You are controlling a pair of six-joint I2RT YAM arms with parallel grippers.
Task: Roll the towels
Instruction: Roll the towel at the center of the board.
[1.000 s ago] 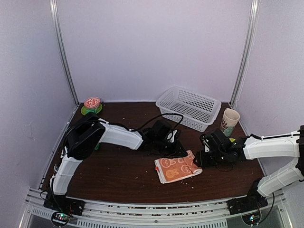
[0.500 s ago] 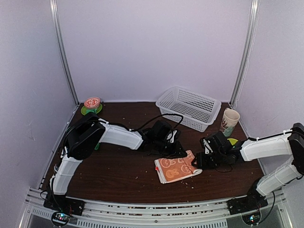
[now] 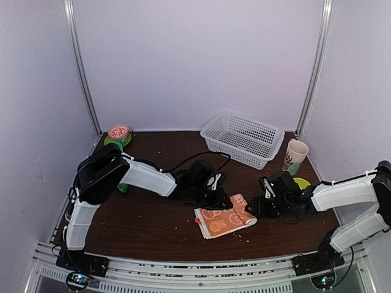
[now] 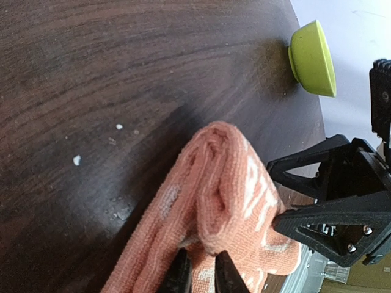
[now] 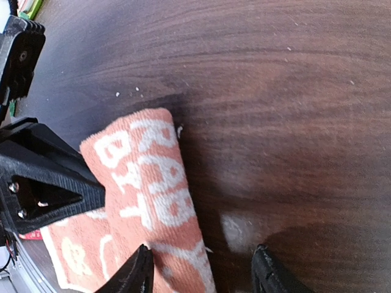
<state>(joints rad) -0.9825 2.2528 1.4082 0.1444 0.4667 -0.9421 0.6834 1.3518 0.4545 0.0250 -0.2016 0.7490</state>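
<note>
dark wood table (image 3: 153, 227), left gripper (image 4: 200, 270) pinching the peach towel (image 3: 223, 221), right gripper (image 5: 204, 274) open astride its roll, lettering partly readable.

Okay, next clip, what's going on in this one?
Both arms are working on a peach-orange cloth towel printed with white bunnies, which lies partly rolled on the dark wooden table. The left gripper is pinched nearly shut at the back edge of the cloth, beside the roll. The right gripper is open at the opposite side, with one finger on each side of the roll's edge, not clamping it. Only one end is rolled; the rest of the towel lies flat.
</note>
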